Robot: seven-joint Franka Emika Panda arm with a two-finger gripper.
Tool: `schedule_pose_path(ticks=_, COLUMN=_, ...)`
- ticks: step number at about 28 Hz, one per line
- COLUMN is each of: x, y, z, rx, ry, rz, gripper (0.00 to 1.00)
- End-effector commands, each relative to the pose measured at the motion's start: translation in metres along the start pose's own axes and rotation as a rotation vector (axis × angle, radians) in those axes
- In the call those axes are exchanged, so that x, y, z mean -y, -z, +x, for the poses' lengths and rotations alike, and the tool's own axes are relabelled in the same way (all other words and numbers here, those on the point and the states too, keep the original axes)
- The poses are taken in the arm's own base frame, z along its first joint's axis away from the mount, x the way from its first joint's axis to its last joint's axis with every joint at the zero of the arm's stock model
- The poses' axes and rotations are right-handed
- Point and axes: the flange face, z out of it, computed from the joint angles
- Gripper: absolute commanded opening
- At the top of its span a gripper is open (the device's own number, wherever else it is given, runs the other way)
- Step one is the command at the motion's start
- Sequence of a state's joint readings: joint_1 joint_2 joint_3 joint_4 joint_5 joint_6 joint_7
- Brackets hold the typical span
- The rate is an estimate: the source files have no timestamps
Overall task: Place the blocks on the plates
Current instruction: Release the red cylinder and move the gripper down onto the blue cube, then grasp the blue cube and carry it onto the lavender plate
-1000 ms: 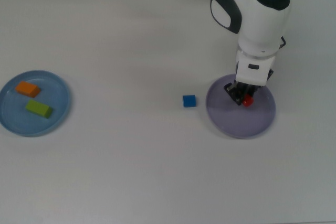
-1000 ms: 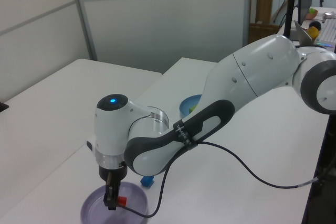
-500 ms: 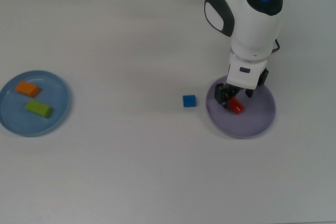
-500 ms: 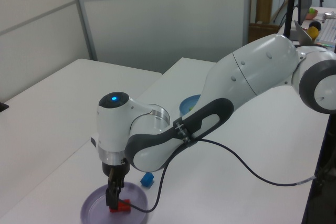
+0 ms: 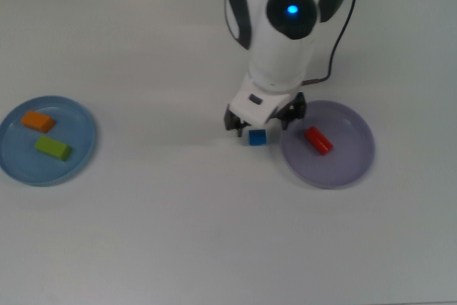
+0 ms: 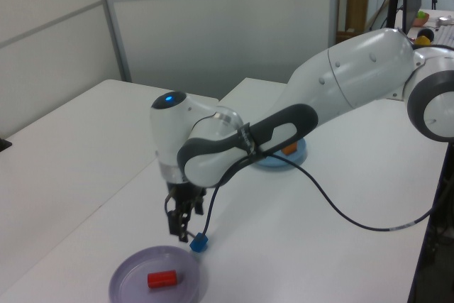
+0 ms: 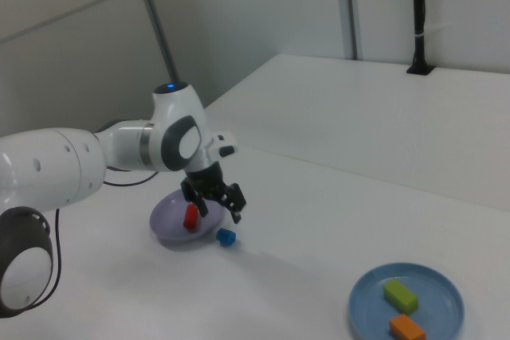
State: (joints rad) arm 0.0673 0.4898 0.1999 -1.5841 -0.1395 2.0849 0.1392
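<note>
The gripper (image 5: 261, 121) hung just above the blue block (image 5: 257, 137), its fingers spread wide and holding nothing; whether a fingertip grazed the block could not be told. The blue block sat on the white table (image 5: 178, 233), just beside the lavender plate (image 5: 343, 166) on the top view's left, outside its rim. The red block (image 5: 318, 141) lay on its side inside the lavender plate. Well apart from the blue block, toward the top view's left edge, the light blue plate (image 5: 78, 151) held the orange block (image 5: 37, 121) and the green block (image 5: 53, 148), side by side.
</note>
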Motion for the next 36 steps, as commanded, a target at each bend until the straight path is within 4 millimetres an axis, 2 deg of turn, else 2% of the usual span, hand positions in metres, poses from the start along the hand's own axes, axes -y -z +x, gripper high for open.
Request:
schedule_pose_path(ticks=1, x=-0.017, y=-0.005, z=-0.026, rx=0.044, ry=-0.08, rz=-0.006, gripper=1.0)
schedule_pose_path(ticks=5, x=-0.017, y=-0.019, z=-0.025, rx=0.057, ry=-0.09, rz=-0.004, gripper=1.0)
schedule_pose_path(ticks=9, x=-0.015, y=-0.021, z=-0.025, rx=0.058, ry=-0.094, rz=-0.003, gripper=1.0)
schedule_pose_path(ticks=12, x=-0.016, y=-0.022, z=-0.024, rx=0.055, ry=-0.096, rz=-0.001, gripper=0.9)
schedule_pose_path(ticks=29, x=-0.011, y=-0.039, z=-0.013, rx=0.006, ry=-0.092, rz=0.017, gripper=0.9)
schedule_pose_path(ticks=30, x=-0.011, y=-0.04, z=-0.013, rx=0.006, ry=-0.092, rz=0.017, gripper=0.87)
schedule_pose_path(ticks=33, x=-0.012, y=-0.043, z=-0.011, rx=-0.005, ry=-0.094, rz=0.02, gripper=0.66)
schedule_pose_path(ticks=34, x=-0.012, y=-0.043, z=-0.01, rx=-0.008, ry=-0.093, rz=0.022, gripper=0.57)
schedule_pose_path(ticks=35, x=-0.012, y=-0.044, z=-0.01, rx=-0.012, ry=-0.092, rz=0.022, gripper=0.38)
schedule_pose_path(ticks=36, x=-0.012, y=-0.044, z=-0.01, rx=-0.012, ry=-0.093, rz=0.023, gripper=0.28)
